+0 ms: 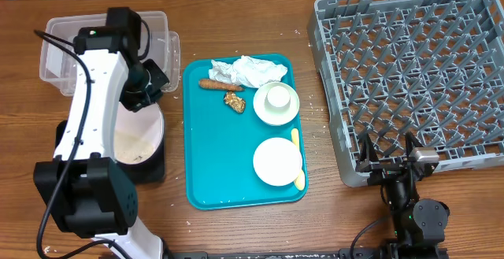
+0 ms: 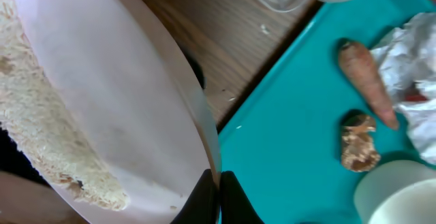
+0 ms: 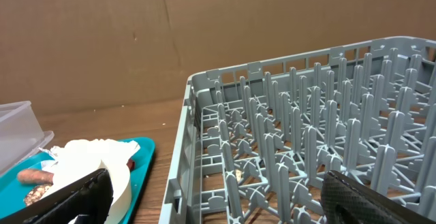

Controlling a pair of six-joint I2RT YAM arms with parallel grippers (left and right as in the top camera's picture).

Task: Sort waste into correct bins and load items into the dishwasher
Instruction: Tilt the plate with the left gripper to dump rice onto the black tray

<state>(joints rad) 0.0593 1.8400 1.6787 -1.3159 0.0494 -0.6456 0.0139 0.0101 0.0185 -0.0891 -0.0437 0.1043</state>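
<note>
Now; left end effector (image 2: 219, 183) grips plate (image 2: 116, 94); right end effector (image 1: 387, 163) agape

Left arm (image 1: 83, 109) extended forward, wrist bent downward, left gripper (image 1: 142, 99) clamped shut on plate (image 1: 148, 133) rim, right arm (image 1: 417, 212) folded low near its base, right gripper (image 1: 386, 157) spread fully open, pointed forward.

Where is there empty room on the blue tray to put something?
The tray is bare on its left side, below the brown lump and beside the small dish. Its far end is crowded: napkin, food stick, bowl.
</note>
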